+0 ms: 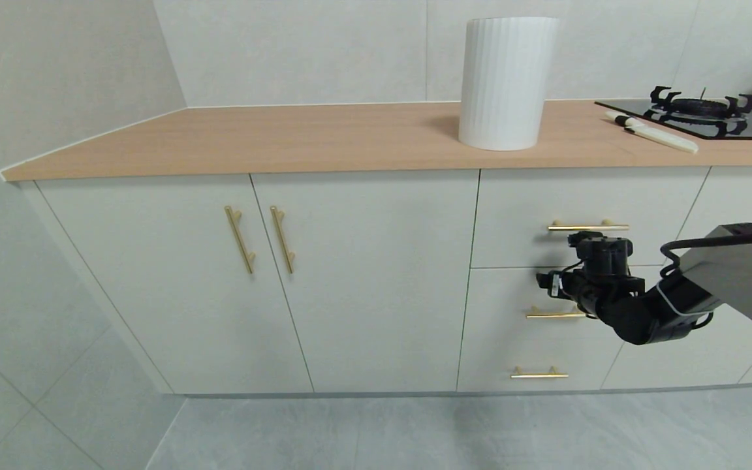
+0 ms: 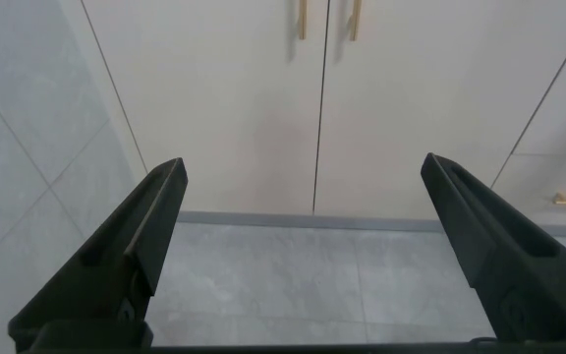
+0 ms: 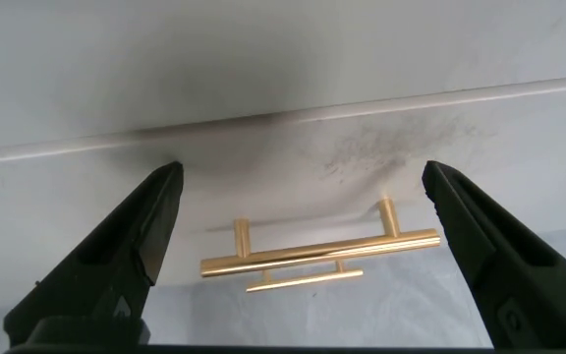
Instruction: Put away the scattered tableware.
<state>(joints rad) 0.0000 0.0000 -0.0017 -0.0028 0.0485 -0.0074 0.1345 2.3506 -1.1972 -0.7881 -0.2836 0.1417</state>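
Observation:
A white knife-like utensil (image 1: 653, 134) lies on the wooden counter (image 1: 284, 140) beside the black hob (image 1: 709, 114). A tall white ribbed container (image 1: 506, 81) stands upright on the counter to its left. My right gripper (image 1: 588, 264) (image 3: 303, 182) is held low in front of the drawer stack, open, with nothing between its fingers. A gold drawer handle (image 3: 320, 254) lies ahead of it, apart from both fingers. My left gripper (image 2: 303, 172) is open and holds nothing, low over the grey floor, facing the double cabinet doors (image 2: 322, 108).
Three drawers carry gold handles: top (image 1: 588, 227), middle (image 1: 553, 314), bottom (image 1: 539, 375). Two cabinet doors with vertical gold handles (image 1: 260, 238) sit to the left. A tiled wall closes the left side, with grey floor (image 1: 415, 431) below.

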